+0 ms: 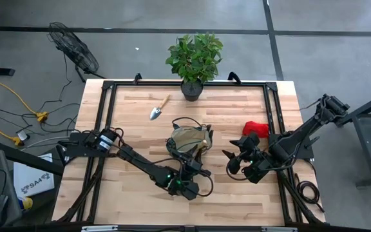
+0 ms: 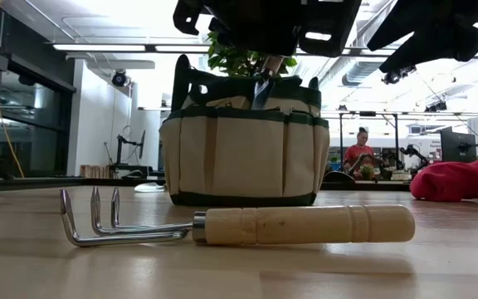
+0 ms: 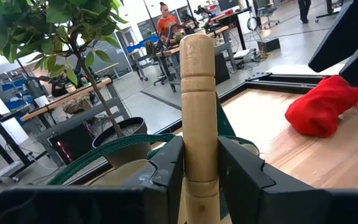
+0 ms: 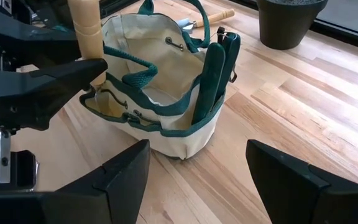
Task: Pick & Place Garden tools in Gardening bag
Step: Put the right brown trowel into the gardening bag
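Nearest the low camera lies the hand fork (image 2: 239,226), well clear of the bag (image 2: 246,149). Left gripper (image 3: 199,163) holds a trowel (image 3: 197,93) upright by its handle at the bag's rim; best lower it straight before loosening. Right gripper (image 4: 197,180) hangs wide beside the bag. Red bundle (image 1: 255,127) and plant (image 1: 194,61) stand apart.
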### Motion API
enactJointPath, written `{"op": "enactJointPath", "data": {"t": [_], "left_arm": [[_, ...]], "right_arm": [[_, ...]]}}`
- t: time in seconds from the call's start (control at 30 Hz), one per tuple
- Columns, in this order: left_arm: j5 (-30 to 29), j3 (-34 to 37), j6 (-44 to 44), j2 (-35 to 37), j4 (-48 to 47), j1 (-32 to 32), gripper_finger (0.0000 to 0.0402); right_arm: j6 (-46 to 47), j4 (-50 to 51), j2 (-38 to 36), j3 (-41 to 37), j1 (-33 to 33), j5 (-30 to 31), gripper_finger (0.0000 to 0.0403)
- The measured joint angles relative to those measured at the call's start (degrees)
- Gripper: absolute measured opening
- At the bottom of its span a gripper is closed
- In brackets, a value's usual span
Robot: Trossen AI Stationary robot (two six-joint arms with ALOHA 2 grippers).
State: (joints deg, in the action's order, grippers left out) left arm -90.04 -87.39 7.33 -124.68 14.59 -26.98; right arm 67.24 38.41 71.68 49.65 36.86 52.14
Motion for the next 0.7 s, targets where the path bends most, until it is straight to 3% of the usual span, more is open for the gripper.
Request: {"op": "enactJointPath", "data": {"t": [0.5, 0.7], "left_arm": [[0.0, 0.0, -1.5, 0.0, -0.2, 0.0, 0.0095], [0.1, 0.0, -2.2, 0.0, -0.2, 0.0, 0.006]], "right_arm": [[0.0, 0.0, 0.0, 0.0, 0.0, 0.0, 0.0259], [0.0, 0.0, 0.0, 0.0, 0.0, 0.0, 0.0259]]}}
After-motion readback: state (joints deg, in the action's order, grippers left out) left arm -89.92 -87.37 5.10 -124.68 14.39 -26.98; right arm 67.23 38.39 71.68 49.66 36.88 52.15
